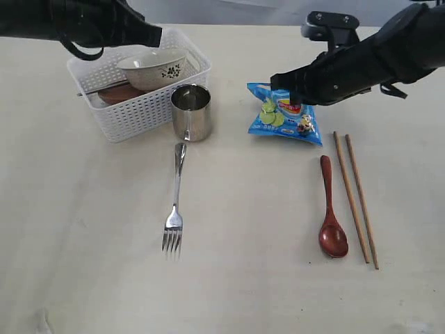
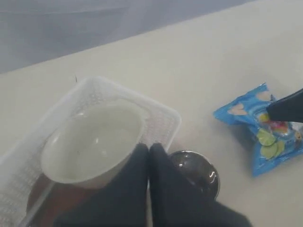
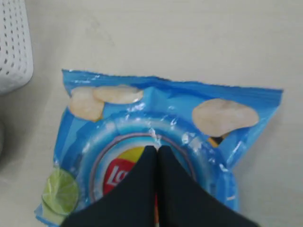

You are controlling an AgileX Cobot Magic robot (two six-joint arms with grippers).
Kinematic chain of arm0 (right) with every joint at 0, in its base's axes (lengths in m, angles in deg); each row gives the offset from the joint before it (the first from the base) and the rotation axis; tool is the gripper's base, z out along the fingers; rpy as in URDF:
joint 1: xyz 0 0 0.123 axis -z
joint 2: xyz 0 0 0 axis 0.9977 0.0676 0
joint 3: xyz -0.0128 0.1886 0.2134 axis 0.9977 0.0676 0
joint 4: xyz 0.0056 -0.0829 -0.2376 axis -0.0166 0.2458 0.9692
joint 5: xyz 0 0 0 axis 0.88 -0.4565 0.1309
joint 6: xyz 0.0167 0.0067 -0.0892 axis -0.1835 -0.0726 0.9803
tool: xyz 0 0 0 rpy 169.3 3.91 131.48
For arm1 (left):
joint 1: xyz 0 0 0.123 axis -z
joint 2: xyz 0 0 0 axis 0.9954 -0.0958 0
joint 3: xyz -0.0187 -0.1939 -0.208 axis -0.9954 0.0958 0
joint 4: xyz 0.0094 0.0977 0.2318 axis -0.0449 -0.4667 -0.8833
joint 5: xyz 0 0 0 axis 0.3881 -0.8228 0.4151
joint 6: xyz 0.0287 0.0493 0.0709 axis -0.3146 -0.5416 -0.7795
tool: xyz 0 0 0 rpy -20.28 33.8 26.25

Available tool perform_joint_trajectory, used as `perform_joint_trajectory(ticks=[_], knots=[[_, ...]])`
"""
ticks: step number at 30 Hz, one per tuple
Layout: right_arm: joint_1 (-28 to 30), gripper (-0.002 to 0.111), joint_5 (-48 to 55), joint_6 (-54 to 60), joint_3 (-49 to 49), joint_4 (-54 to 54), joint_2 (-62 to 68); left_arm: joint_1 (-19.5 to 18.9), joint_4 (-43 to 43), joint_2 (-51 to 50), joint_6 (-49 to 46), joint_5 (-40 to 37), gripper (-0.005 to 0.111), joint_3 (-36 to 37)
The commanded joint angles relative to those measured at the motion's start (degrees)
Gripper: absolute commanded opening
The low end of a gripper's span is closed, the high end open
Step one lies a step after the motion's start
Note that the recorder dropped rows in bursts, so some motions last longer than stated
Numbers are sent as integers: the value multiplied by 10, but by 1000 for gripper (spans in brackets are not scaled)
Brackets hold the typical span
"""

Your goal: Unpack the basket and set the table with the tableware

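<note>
Left gripper [image 2: 149,155] pinched shut over bowl [image 1: 149,66] in basket [image 1: 139,115], ten o'clock — likely next out; right gripper [image 3: 157,153] shut over chip bag [image 1: 285,117], one o'clock.

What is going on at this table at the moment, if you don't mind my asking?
A two-armed robot is unpacking a white basket to set the table. The steel cup, fork, red spoon and wooden chopsticks lie out on the table; the floral bowl and a reddish-brown plate are in the basket. The left gripper, shut, is high in the air, clear of the bowl; the right gripper, shut, sits on the blue chip bag.
</note>
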Motion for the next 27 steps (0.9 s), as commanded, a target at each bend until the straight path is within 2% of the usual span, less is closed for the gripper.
perform_joint_trajectory(ticks=[1,13,17,19,20,21,24,25,27], knots=[[-13,-1,12,-1,-2,-8,9,-1,0,6,-28,14,0,13],[-13,-1,45,-6,-4,-10,17,-1,0,6,-28,14,0,13],[-13,0,116,-1,-48,-10,-53,-1,0,6,-49,14,0,13],[-20,0,202,38,-90,-2,-83,-9,-2,6,-49,14,0,13],[-32,3,265,59,-127,-2,-87,-30,-3,6,-48,14,0,13],[-45,11,291,63,-151,3,-87,-53,-3,6,-33,8,0,13],[-105,51,279,63,-217,61,-73,-144,-3,6,24,-30,0,13],[-131,55,257,63,-236,89,-64,-171,-3,6,25,-46,0,13],[-176,54,223,63,-284,163,-31,-215,0,6,25,-72,0,13]])
